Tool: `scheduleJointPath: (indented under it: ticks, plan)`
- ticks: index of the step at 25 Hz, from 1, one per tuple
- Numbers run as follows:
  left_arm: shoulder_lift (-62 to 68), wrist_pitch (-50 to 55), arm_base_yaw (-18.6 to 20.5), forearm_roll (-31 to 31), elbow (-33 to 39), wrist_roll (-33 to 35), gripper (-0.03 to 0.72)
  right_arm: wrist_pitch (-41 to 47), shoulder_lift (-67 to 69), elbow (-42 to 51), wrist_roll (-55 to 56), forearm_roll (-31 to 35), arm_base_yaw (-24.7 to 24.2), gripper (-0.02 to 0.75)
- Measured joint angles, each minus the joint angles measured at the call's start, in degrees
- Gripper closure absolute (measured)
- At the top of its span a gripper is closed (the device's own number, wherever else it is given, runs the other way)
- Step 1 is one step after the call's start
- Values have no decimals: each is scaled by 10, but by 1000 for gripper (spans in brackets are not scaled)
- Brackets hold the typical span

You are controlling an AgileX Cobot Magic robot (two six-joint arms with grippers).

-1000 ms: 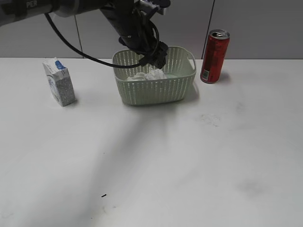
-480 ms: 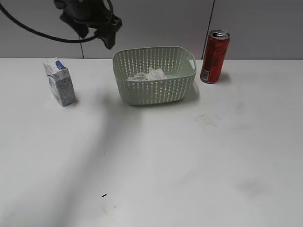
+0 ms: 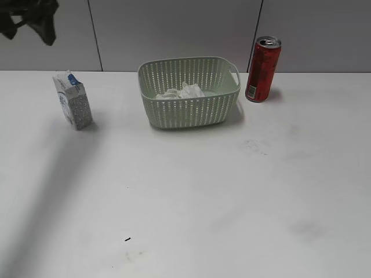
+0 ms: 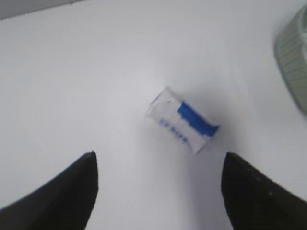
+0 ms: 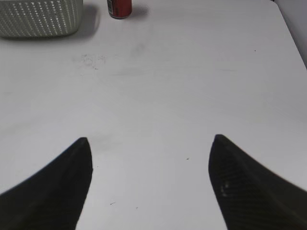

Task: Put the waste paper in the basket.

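Observation:
The pale green basket [image 3: 189, 92] stands at the back middle of the table, and crumpled white waste paper [image 3: 182, 91] lies inside it. The basket's corner shows in the right wrist view [image 5: 38, 19] and its edge in the left wrist view [image 4: 293, 52]. My left gripper [image 3: 29, 20] is high at the far left, open and empty [image 4: 160, 160], above the table near the carton. My right gripper [image 5: 149, 139] is open and empty over bare table; it is out of the exterior view.
An upright white-and-blue carton [image 3: 73, 101] stands left of the basket, also seen from above in the left wrist view [image 4: 183, 120]. A tall red can [image 3: 263, 68] stands right of the basket, its base in the right wrist view [image 5: 119, 8].
My left gripper has lifted out of the basket and swung left and up, past the carton, empty. The paper stays in the basket.

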Motion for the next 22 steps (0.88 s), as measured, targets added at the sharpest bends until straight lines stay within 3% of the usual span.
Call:
scheduleJointPath:
  ticks: [5, 12, 22]
  plan:
    - [-82, 1, 34, 6, 143, 0, 97, 0, 0, 0, 0, 0, 0, 166]
    - [-231, -9, 39, 51, 360, 0, 98, 0, 0, 0, 0, 0, 0, 166]
    - [-489, -97, 52, 54, 641, 0, 98, 0, 0, 0, 1, 0, 0, 166]
